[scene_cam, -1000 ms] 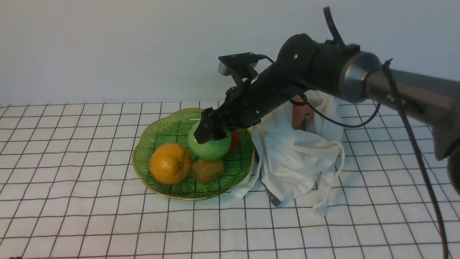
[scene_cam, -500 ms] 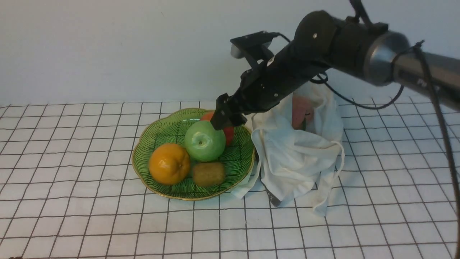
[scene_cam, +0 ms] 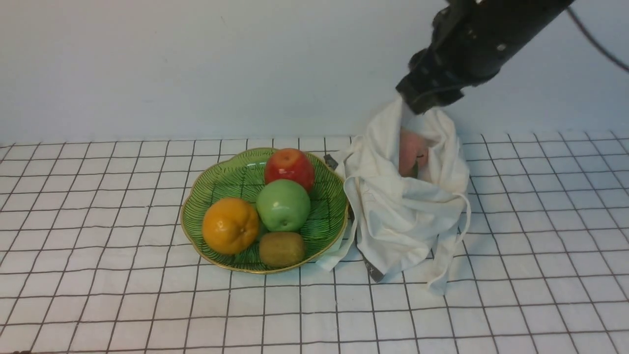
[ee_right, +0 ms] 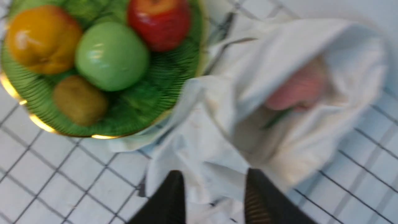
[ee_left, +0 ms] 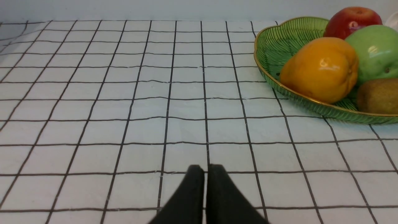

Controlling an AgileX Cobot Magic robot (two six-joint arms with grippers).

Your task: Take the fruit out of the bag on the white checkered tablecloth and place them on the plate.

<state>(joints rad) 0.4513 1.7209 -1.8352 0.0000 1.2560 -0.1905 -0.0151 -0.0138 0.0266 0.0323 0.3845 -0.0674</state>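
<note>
The green apple [scene_cam: 283,204] lies on the green leaf plate [scene_cam: 218,179], free of any gripper; it also shows in the right wrist view [ee_right: 112,56]. The pale pink fruit [scene_cam: 412,152] sits inside the open off-white bag [scene_cam: 403,216], to the right of the plate. My right gripper [scene_cam: 423,98] hangs open and empty above the bag's top; in its wrist view [ee_right: 214,183] the fingers stand apart over the bag [ee_right: 236,93] and the pink fruit [ee_right: 295,90]. My left gripper [ee_left: 205,169] is shut and empty, low over the white checkered tablecloth [ee_left: 124,93], left of the plate [ee_left: 270,49].
A red apple [scene_cam: 290,168], an orange [scene_cam: 230,225] and a brown kiwi [scene_cam: 281,249] share the plate. The bag's straps [scene_cam: 449,255] trail toward the front right. A pale wall stands behind the table.
My right gripper let go of the green apple on the plate, then rose and swung right to above the bag. The apple settled beside the red apple.
</note>
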